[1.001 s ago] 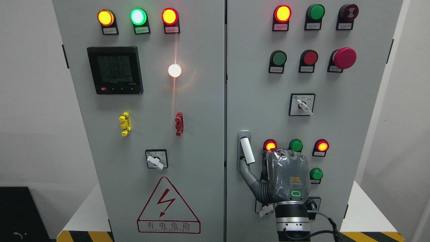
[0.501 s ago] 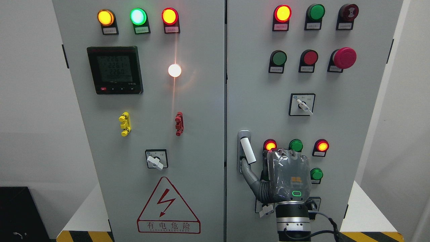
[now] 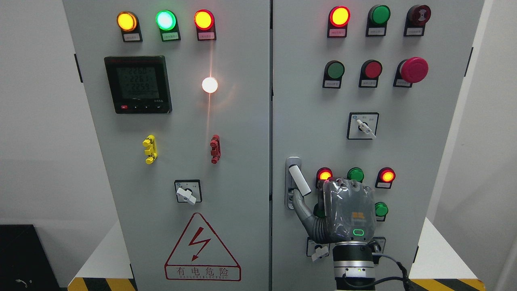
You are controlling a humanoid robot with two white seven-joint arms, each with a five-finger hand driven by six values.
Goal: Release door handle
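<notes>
Grey cabinet doors [image 3: 226, 161] are being faced; the stiff, smooth white door handle [image 3: 299, 180], low on the right door's left edge, is being touched underneath by the right hand [image 3: 343, 212], thumb extended, nothing being gripped.

Right hand [image 3: 343, 214] (thumb out) touches handle [image 3: 299, 181] — tilted.

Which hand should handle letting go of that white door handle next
Right. The right hand comes in from the lower right and sits just beside the white door handle, its thumb reaching to the handle's lower end. The left hand is out of view.
</notes>
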